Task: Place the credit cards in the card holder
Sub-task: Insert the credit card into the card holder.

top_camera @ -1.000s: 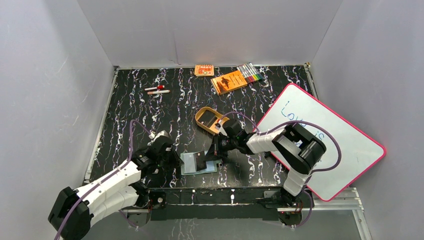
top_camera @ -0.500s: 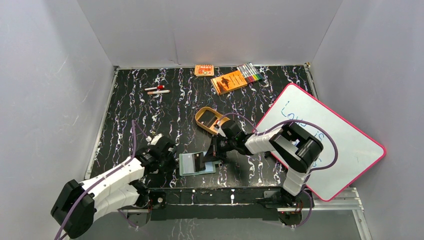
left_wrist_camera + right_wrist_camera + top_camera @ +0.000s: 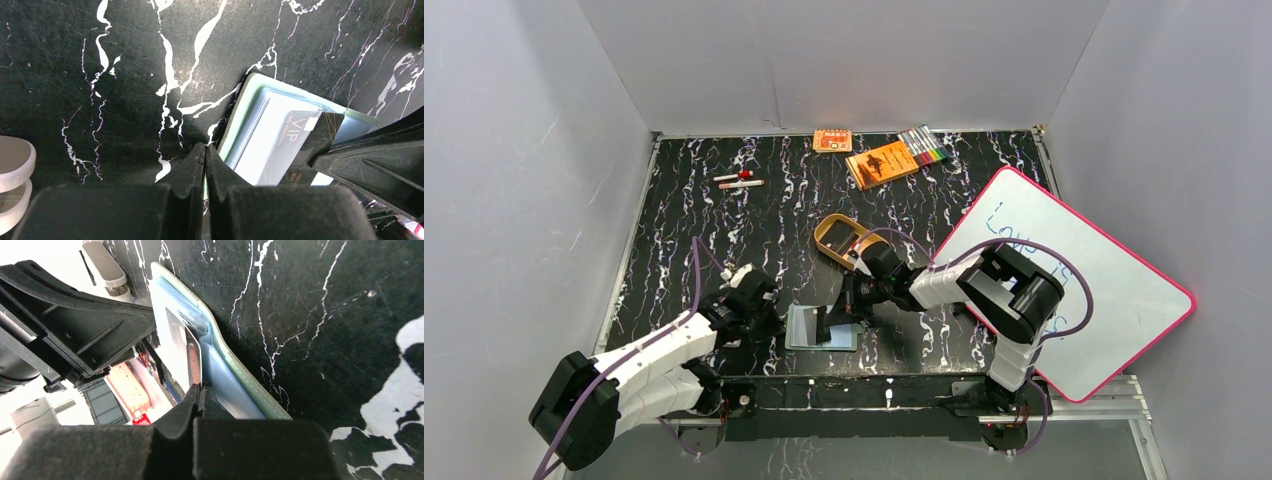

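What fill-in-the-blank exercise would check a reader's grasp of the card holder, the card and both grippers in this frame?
1. The card holder lies ___, so its pale pockets show.
2. The right gripper is shut on a dark credit card printed with the letters ___ in capitals.
3. The left gripper, beside the holder's green edge, is ___ with nothing between its fingers.

Missing words: open; VIP; shut.

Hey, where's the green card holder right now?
In the top view the card holder lies open by the near edge of the table, between the left gripper and the right gripper, which pinches a credit card.
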You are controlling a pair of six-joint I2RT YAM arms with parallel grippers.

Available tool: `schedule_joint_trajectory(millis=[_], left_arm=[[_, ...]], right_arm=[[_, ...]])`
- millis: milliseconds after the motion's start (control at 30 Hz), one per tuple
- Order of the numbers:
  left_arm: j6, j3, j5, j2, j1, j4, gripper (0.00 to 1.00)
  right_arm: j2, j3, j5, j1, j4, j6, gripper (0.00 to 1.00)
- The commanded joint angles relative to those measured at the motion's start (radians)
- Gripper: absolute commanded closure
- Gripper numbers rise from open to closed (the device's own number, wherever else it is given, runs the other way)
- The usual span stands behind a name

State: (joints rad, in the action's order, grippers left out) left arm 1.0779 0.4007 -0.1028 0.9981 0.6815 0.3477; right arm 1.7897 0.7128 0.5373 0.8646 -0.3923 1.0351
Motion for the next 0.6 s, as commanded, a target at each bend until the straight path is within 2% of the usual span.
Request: schedule_joint_trajectory(millis=[0,267,567], left_arm=[[0.003,-0.037,0.028,0.016,-0.003,-0.013,1.0],[0.008,-0.049,0.03,-0.004,-0.002,-0.014,1.0],[0.005,-0.054,0.043,-0.004,-0.002,-0.038,1.0]], right_arm=[[0.021,0.016,-0.053,0.031,-0.048,0.05,1.0],[-0.02,-0.066,-0.13,0.033,-0.16,0.172,1.0],[0.018,-0.004,-0.104,0.068,-0.145,0.159,1.0]])
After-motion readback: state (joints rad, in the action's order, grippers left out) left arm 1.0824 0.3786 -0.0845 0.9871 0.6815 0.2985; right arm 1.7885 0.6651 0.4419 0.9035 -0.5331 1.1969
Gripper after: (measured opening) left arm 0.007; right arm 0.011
